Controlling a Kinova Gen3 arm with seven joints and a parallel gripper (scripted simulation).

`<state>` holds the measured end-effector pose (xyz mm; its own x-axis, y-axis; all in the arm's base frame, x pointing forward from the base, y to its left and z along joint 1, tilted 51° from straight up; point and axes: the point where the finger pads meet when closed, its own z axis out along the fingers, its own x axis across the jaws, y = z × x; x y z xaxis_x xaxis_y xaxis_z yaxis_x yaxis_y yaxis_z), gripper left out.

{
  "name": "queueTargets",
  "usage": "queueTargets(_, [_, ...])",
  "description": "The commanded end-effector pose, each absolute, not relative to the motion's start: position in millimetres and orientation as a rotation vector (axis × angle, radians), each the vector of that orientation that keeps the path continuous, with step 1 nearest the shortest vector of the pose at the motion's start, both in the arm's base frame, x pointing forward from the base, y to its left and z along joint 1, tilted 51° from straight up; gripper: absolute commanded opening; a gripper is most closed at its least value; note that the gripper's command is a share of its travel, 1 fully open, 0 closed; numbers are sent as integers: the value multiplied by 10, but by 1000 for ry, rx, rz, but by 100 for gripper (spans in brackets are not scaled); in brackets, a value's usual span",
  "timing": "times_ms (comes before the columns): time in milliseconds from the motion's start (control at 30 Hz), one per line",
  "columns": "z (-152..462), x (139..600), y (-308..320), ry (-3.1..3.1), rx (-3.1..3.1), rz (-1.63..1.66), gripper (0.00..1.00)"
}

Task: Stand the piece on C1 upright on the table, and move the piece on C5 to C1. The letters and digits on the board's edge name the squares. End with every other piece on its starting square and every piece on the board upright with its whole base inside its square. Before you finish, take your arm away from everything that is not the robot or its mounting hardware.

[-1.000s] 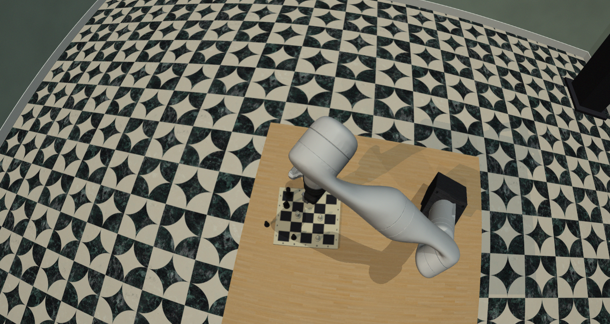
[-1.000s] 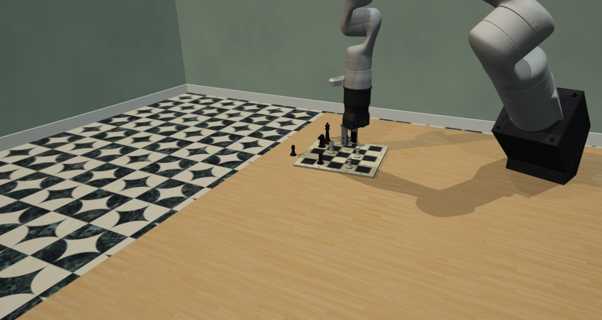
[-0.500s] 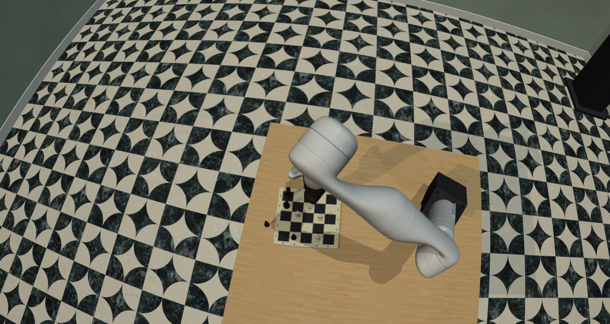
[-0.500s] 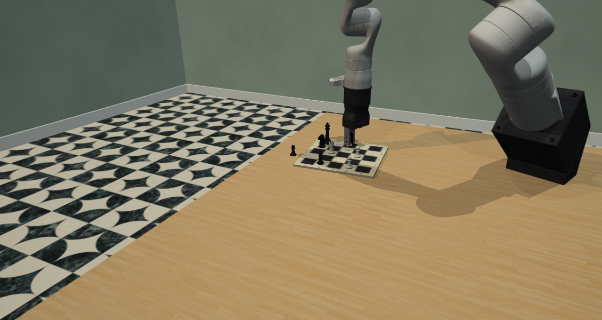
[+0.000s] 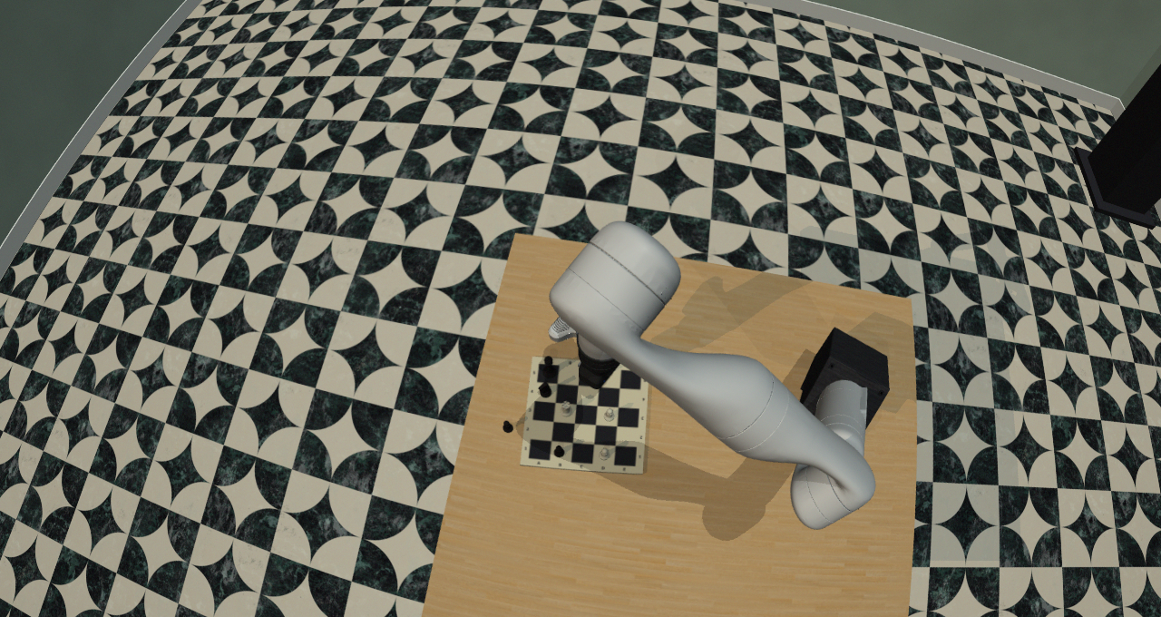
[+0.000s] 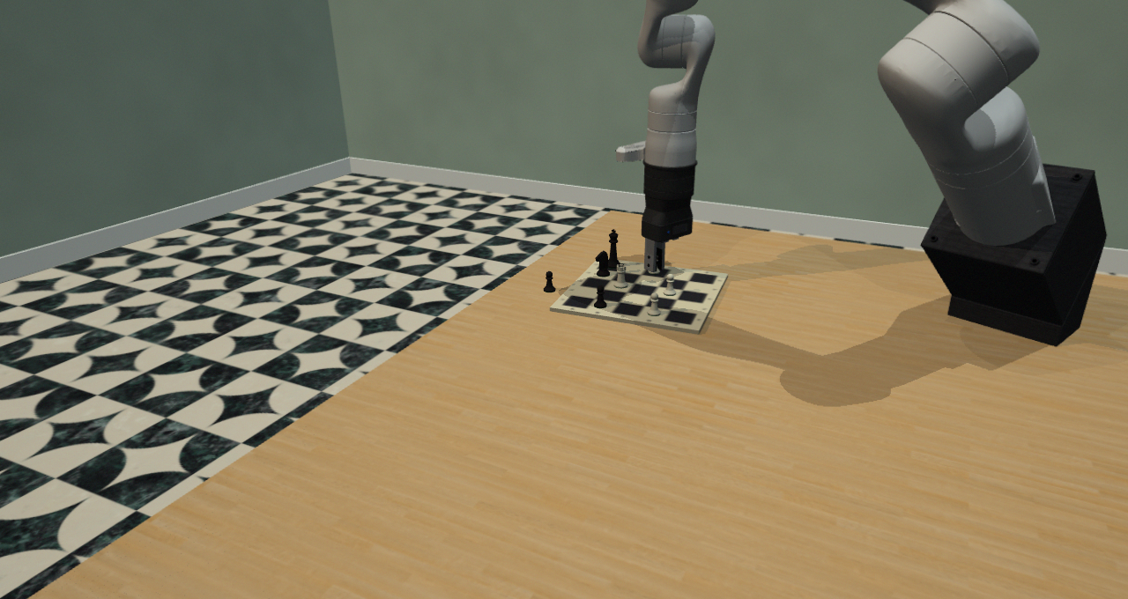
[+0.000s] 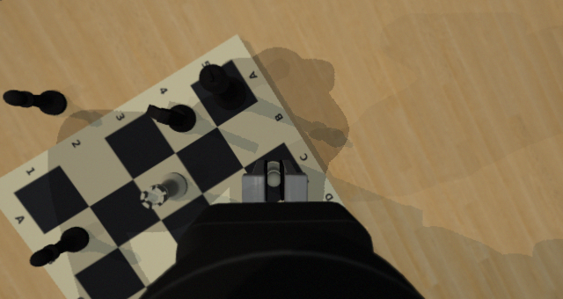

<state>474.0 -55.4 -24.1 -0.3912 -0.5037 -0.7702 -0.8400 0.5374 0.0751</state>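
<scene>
The small chessboard [image 7: 145, 167] lies on the wooden table. My gripper [image 7: 273, 173] points straight down over square C5 at the board's edge. It is shut on the head of a white pawn [image 7: 274, 178], whose base is hidden by the fingers. In the side view the fingers [image 6: 652, 264] reach down to the board. A black pawn [image 7: 35, 100] stands upright on the table just off the board's 1–2 side; it also shows in the side view [image 6: 549, 282]. The part of square C1 [image 7: 107, 274] that I can see has nothing on it.
A tall black piece [image 7: 220, 85] stands on A5, a black knight [image 7: 173, 116] on A4, a white piece [image 7: 164, 189] on B3 and a black pawn [image 7: 62, 246] on B1. Two more white pieces [image 6: 669, 284] [image 6: 654, 304] stand further along the board. The black arm base [image 6: 1017, 256] is at the right.
</scene>
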Motion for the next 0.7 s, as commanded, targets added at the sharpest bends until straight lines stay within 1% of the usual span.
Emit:
queueTargets(0, [-239,4741,-560,2065,-1082,604,0])
queueTargets(667, [-158,4693,-646,2065,-1082,604,0])
